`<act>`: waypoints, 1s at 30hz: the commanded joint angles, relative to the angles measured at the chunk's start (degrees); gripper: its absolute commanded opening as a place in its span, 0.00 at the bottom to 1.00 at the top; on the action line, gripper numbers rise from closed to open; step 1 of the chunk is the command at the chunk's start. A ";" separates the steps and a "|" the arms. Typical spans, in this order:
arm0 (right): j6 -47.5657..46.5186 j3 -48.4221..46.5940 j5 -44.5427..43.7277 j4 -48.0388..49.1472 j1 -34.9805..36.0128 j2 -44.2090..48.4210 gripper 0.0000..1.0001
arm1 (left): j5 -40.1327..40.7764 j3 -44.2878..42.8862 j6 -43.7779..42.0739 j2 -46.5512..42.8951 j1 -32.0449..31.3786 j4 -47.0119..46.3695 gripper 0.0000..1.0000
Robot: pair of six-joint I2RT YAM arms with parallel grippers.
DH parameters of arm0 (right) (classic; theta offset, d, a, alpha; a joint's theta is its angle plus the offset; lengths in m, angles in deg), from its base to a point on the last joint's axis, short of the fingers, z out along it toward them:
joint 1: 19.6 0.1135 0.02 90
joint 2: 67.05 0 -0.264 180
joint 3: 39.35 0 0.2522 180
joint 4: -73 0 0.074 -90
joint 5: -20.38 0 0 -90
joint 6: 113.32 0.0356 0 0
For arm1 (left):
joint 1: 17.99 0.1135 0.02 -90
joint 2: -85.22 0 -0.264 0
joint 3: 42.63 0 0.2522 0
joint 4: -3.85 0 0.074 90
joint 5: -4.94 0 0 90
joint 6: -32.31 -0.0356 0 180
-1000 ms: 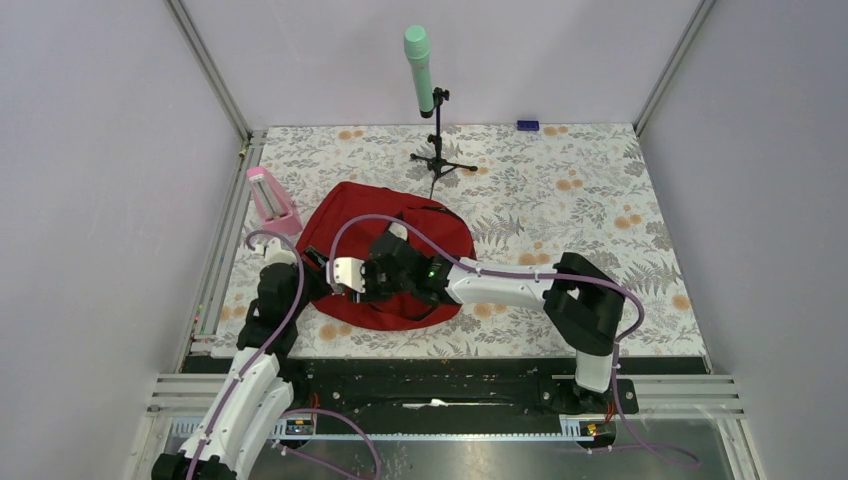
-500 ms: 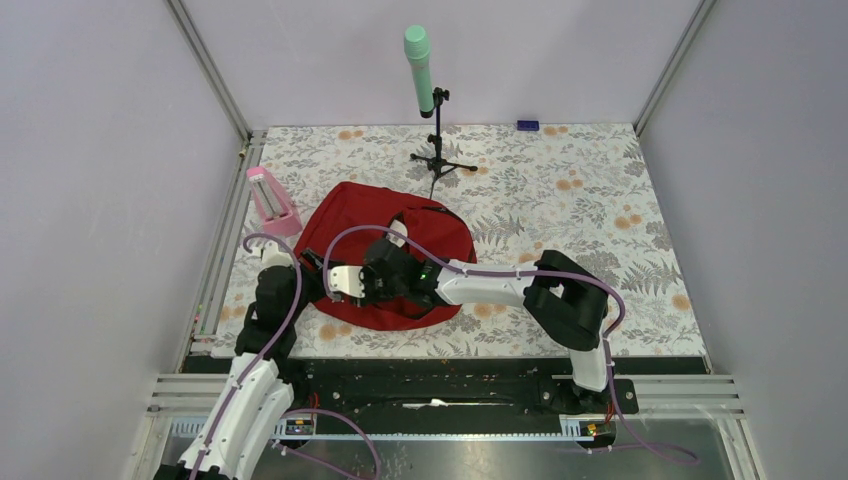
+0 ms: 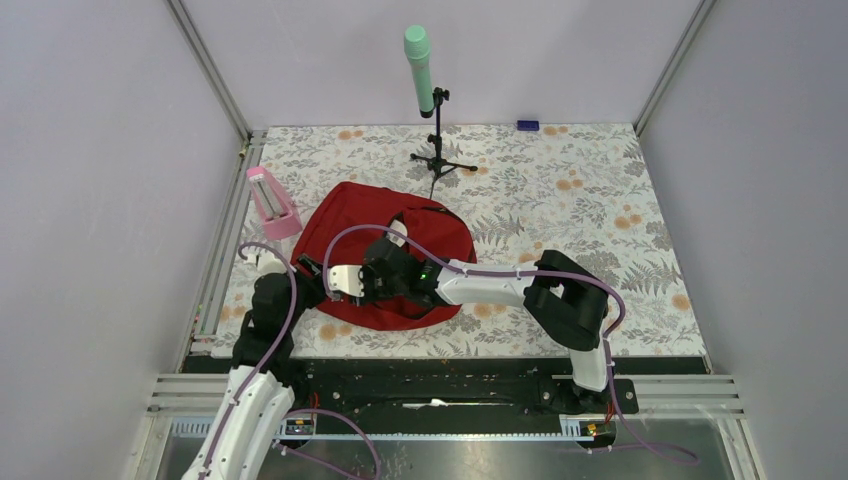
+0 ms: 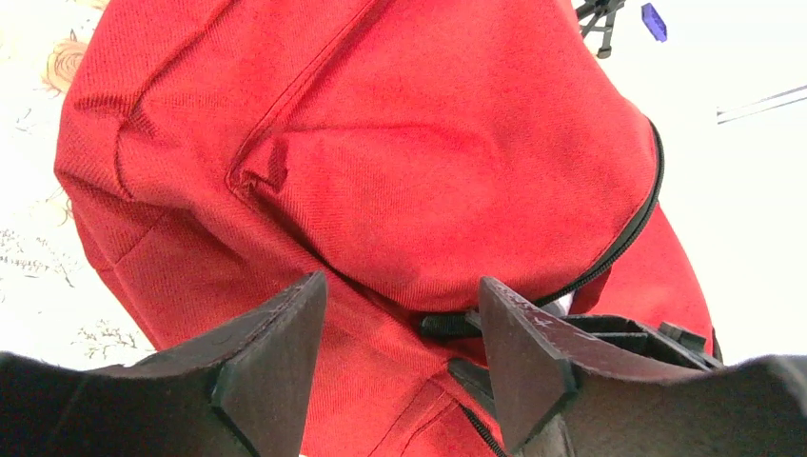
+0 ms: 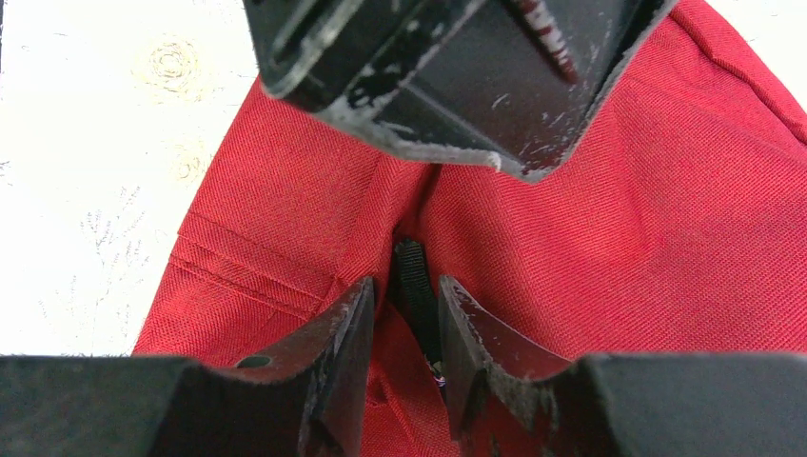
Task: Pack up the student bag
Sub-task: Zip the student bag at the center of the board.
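My right jaws, nearly closed, pinch the black zipper strip [image 5: 414, 284] on the student bag [image 3: 345, 215]. My left jaws gape wide beside it. I think zipping is left.

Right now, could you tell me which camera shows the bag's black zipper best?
Left wrist: the zipper curves along the student bag. Right wrist shows only a short stretch between its fingers; the top view hardly resolves it.

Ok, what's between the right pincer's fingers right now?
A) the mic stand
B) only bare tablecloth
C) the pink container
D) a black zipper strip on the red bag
D: the right wrist view shows the right pincer closed narrowly around a black zipper strip on the student bag.
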 commanded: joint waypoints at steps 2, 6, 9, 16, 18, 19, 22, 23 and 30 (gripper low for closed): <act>-0.60 -2.03 -1.07 3.22 -0.97 3.13 0.37 | -0.48 0.08 1.35 -1.21 0.15 2.15 0.63; 0.08 -2.35 -1.18 3.73 -1.28 3.70 0.37 | -2.14 1.93 3.38 -0.84 0.15 1.82 0.64; 1.81 -2.20 -0.21 4.02 -1.69 4.60 0.37 | -2.31 2.94 4.36 -0.59 0.15 1.03 0.64; 4.01 -0.98 1.91 4.41 -2.30 6.62 0.38 | -3.17 5.57 6.71 2.16 0.15 -4.11 0.68; 4.37 -0.62 2.31 4.43 -2.28 6.74 0.38 | -3.19 6.11 7.09 2.77 0.15 -6.07 0.69; 4.53 -0.37 2.55 4.48 -2.24 6.76 0.38 | -2.98 6.33 7.25 3.13 0.16 -6.59 0.69; 4.86 0.57 3.56 4.98 -2.30 7.21 0.38 | -2.80 6.35 7.07 4.53 0.15 -6.85 0.66; 4.86 0.91 4.21 5.04 -2.26 7.46 0.38 | -3.21 6.44 7.03 4.70 0.15 -6.86 0.64; 3.46 1.54 6.92 2.95 -2.20 7.18 0.38 | -4.08 8.57 8.10 3.55 0.15 -6.34 0.43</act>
